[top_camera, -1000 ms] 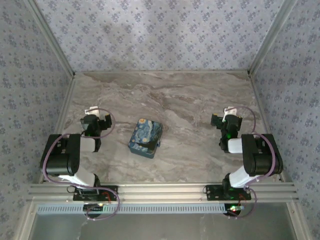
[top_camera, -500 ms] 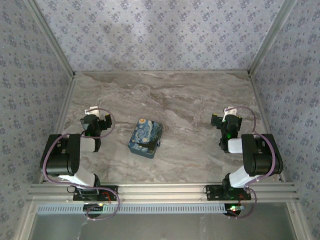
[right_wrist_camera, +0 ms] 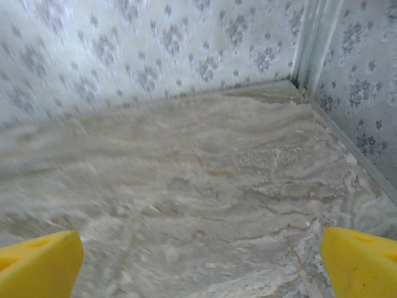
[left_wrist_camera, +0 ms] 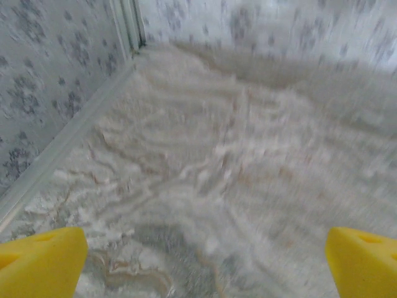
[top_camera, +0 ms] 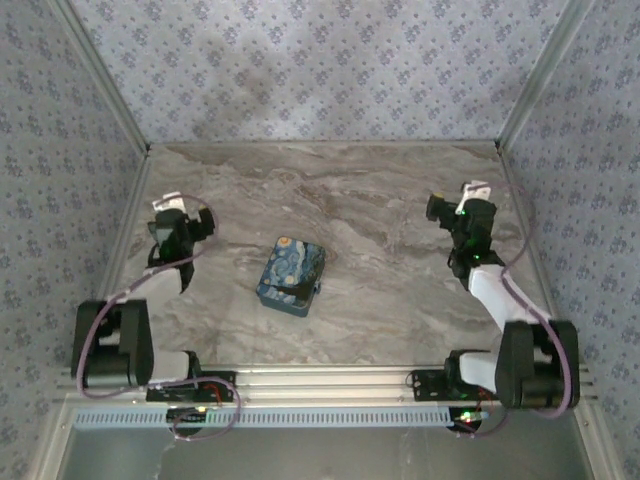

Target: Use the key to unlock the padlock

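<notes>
Lying flat at mid-table between the arms, the blue box (top_camera: 291, 276) has a swirled blue-and-yellow lid. A dark fitting (top_camera: 303, 291) on its near edge is too small to identify. Status: left gripper (left_wrist_camera: 203, 264) and right gripper (right_wrist_camera: 201, 264) spread wide, holding nothing.

Robot test booth, lab-type rig, not a lived-in room. Small cell: patterned wallpaper panels (top_camera: 320, 70) on three sides, held by bare metal corner posts (top_camera: 100, 75). Marble-look tabletop (top_camera: 380, 190). Left arm (top_camera: 110, 345) and right arm (top_camera: 530, 365) bolted to a slotted metal rail (top_camera: 320, 380) at the near edge, cables (top_camera: 92, 325) exposed
</notes>
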You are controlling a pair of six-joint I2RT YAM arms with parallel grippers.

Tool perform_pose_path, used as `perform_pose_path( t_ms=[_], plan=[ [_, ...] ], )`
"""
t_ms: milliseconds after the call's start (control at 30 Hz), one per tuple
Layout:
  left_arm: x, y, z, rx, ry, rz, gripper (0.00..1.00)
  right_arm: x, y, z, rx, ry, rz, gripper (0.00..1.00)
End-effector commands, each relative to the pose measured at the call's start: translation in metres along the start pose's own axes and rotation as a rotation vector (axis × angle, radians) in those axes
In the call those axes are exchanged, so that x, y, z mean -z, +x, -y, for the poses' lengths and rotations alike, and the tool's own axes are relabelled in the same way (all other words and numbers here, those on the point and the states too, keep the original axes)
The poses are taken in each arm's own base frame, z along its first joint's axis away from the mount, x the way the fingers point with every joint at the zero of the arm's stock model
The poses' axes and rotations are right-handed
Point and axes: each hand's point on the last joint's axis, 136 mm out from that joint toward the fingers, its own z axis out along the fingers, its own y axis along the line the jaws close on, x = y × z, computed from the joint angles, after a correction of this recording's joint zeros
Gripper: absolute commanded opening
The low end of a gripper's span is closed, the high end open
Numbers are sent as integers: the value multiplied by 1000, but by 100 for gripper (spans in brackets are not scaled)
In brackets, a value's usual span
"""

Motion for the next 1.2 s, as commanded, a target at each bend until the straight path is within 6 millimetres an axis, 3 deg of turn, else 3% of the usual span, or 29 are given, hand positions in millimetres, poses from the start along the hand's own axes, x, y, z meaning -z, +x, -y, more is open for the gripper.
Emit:
perform_pose_path(
  t_ms=[0, 33, 67, 100, 233, 400, 467, 667, 767, 1000, 1167],
  plan=[
    [23, 3, -15, 344, -62, -86, 98, 14, 43, 19, -399, 43, -250, 100],
    [28, 4, -17, 425, -66, -106, 98, 13, 44, 13, -428, -27, -286, 96],
    [31, 4, -10, 462, -11, -121, 98, 12, 45, 5, -452, -98, -320, 84],
    [35, 1, 1, 477, 61, -135, 98, 14, 49, -4, -463, -147, -355, 80],
    [55, 8, 43, 474, 214, -268, 88, 29, 70, -37, -381, -215, -525, 70],
    [90, 48, 102, 360, 333, -466, 81, 43, 112, -68, -197, -192, -761, 44],
    [104, 62, 120, 319, 363, -522, 80, 45, 127, -76, -135, -184, -825, 39],
    [138, 91, 167, 249, 466, -616, 80, 39, 160, -88, 11, -126, -955, 36],
    [146, 100, 183, 198, 482, -649, 80, 32, 170, -96, 69, -112, -978, 36],
    [148, 105, 201, 154, 486, -671, 79, 22, 193, -96, 114, -74, -1052, 29],
    [151, 109, 201, 157, 483, -677, 79, 23, 200, -96, 145, -55, -1074, 27]
  ],
)
